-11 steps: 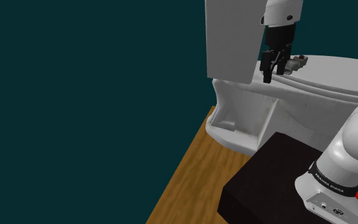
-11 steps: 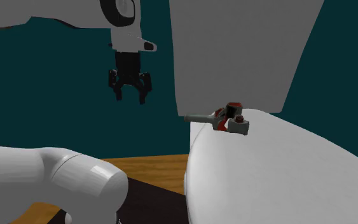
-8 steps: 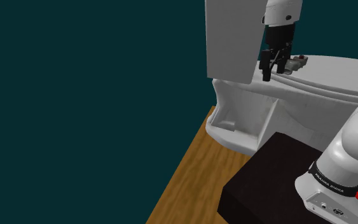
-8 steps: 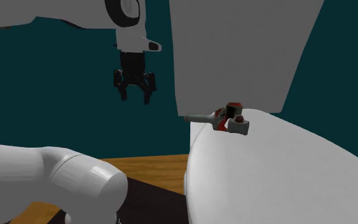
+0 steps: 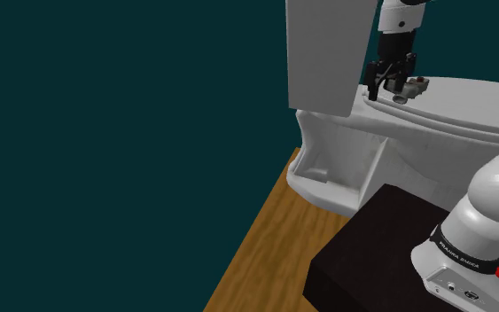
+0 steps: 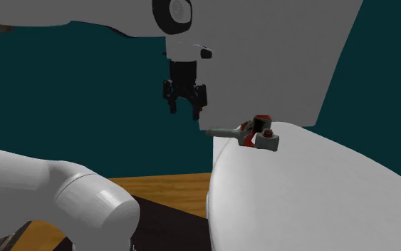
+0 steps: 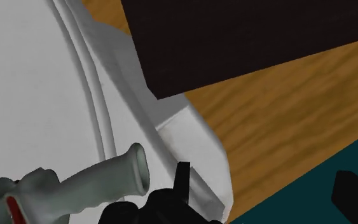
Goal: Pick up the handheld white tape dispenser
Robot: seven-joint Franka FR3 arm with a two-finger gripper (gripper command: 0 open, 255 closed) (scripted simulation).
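Second exterior view: the gripper (image 6: 185, 109) has travelled sideways toward the tape dispenser (image 6: 254, 135), a grey-and-red tool lying on the toilet lid (image 6: 313, 192) with its handle past the rim. The fingers stand apart and empty, near the handle but not around it; the grasp is probably next.

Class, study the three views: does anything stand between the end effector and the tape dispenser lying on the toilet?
Nothing visible does. The open end effector hangs in open air near the handle end of the tape dispenser, which lies uncovered on the toilet lid. The upright grey panel stands behind it, not between.
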